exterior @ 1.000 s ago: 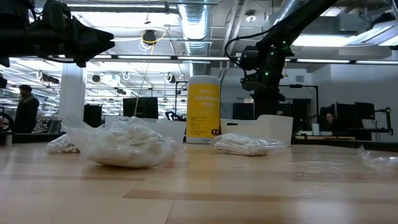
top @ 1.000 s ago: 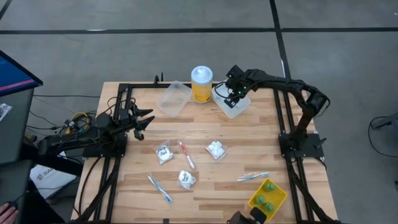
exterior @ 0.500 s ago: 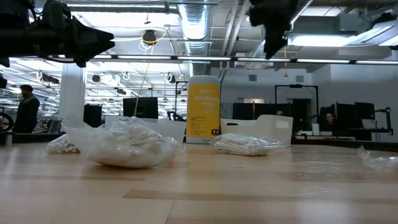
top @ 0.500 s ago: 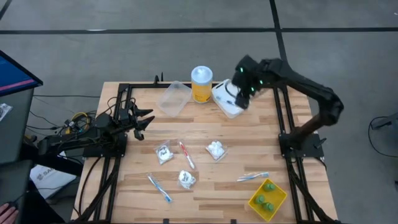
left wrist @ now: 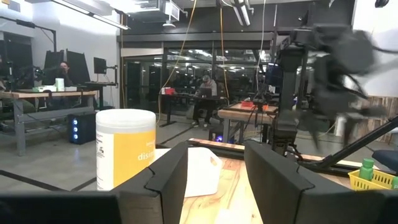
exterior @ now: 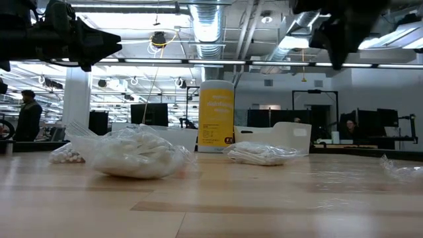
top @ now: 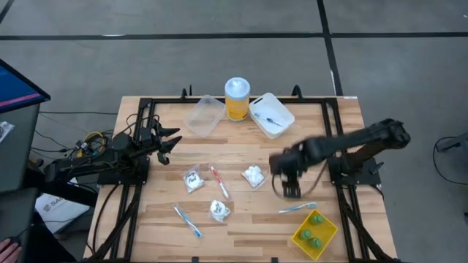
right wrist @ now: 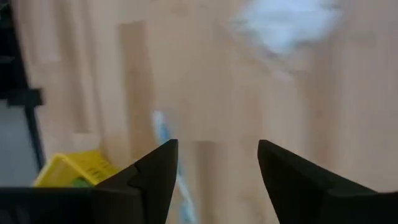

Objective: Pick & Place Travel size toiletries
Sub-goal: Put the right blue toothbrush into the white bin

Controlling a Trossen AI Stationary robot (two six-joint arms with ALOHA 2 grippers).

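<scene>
My right gripper hovers open over the table's right middle, just beyond a blue-white stick that lies flat; the right wrist view shows that stick ahead of the open fingers. Three green bottles stand in a yellow tray near the right near corner. A red-white stick, another blue-white stick and three clear packets lie mid-table. One stick lies inside the white tub. My left gripper waits open at the left edge.
A tall yellow jar with a white lid stands at the far edge between a clear empty tub and the white tub. Black frame rails run along the table's left and right sides. Bare wood lies between the packets and the tubs.
My right gripper has risen from the white tub at the far edge and swung quickly toward the near edge, coming down over the blue-white stick by the yellow tray. A stick stays lying in the white tub.
</scene>
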